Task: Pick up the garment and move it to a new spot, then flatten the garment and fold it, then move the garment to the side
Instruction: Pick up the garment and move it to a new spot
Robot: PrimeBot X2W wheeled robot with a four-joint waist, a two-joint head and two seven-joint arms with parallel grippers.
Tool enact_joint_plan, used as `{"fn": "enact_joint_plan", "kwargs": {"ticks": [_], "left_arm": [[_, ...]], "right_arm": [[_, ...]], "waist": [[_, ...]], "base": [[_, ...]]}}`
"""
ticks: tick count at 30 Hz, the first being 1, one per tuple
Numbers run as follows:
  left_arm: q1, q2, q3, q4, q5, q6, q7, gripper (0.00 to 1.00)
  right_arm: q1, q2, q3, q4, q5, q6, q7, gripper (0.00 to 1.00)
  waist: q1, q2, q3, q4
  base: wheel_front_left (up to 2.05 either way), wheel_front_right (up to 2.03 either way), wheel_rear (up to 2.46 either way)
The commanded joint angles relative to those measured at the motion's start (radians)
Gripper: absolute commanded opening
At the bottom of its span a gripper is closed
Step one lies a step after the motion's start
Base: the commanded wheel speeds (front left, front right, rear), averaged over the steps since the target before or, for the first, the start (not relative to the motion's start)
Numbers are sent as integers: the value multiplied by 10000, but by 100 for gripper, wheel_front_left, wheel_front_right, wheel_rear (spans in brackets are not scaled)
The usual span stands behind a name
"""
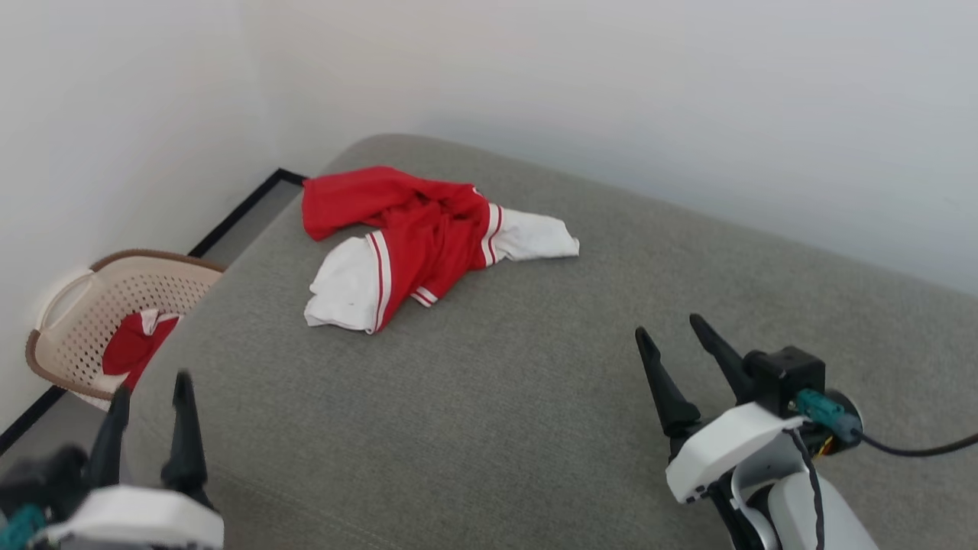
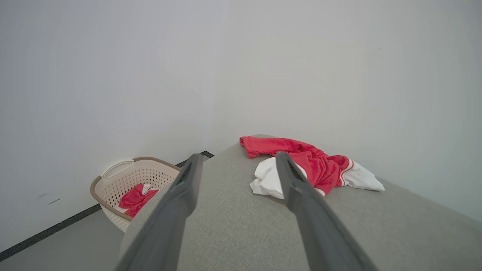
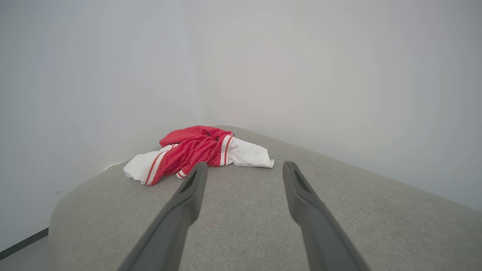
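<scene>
The garment (image 1: 416, 237), a red shirt with white sleeve ends and red-and-white striped trim, lies crumpled near the far left corner of the grey cushion (image 1: 535, 367). It also appears as a heap in the left wrist view (image 2: 312, 167) and in the right wrist view (image 3: 196, 150). My left gripper (image 1: 150, 389) stands open at the lower left, well short of the garment, with nothing between its fingers. At the lower right my right gripper (image 1: 671, 330) is open too and holds nothing. The chest mark is hidden in the folds.
A beige perforated laundry basket (image 1: 84, 305) sits on the floor left of the cushion, with another red-and-white cloth (image 1: 134, 344) inside it. White walls close in behind and to the left. A black cable (image 1: 917, 447) trails from the right wrist.
</scene>
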Motion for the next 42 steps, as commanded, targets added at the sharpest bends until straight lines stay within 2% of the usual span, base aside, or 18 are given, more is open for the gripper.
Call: {"fn": "enact_joint_plan", "kwargs": {"ticks": [1,9,15,19,24,32,38,42], "left_arm": [[-412,101,-47,138,-67,-138,45,100],[-2715,443,-299,1253,-287,-789,259,100],[-4949,887,-565,2860,-590,-1362,481,100],[-6435,1144,-887,4106,-974,-1575,699,100],[-7795,1460,-1227,5401,-1412,-1626,1099,100],[-9651,1937,-2537,7398,-2617,-1624,2562,100],[-10585,1995,-3286,8835,-3232,-1626,3913,100],[-11025,1890,-3395,9958,-3599,-1626,4855,100]], "right_arm": [[-164,-52,-35,-83,-111,1,81,100],[-591,-298,-268,-539,-309,1,359,100],[-1137,-494,-347,-987,-519,1,618,100],[-1551,-620,-371,-1306,-631,1,791,100],[-1920,-720,-364,-1673,-753,1,911,100],[-2266,-846,-481,-2405,-907,1,1158,100],[-2347,-938,-551,-2943,-934,1,1432,100],[-2339,-879,-594,-3217,-893,1,1610,100]], "waist": [[0,0,223,-152],[0,0,1205,-717],[0,0,2272,-1232],[0,0,3069,-1608],[0,0,3808,-2006],[0,0,4896,-2641],[0,0,5441,-2907],[0,0,5709,-3072]], "base": [[0,0,0],[0,0,0],[0,0,0],[0,0,0],[0,0,0],[0,0,0],[0,0,0],[0,0,0]]}}
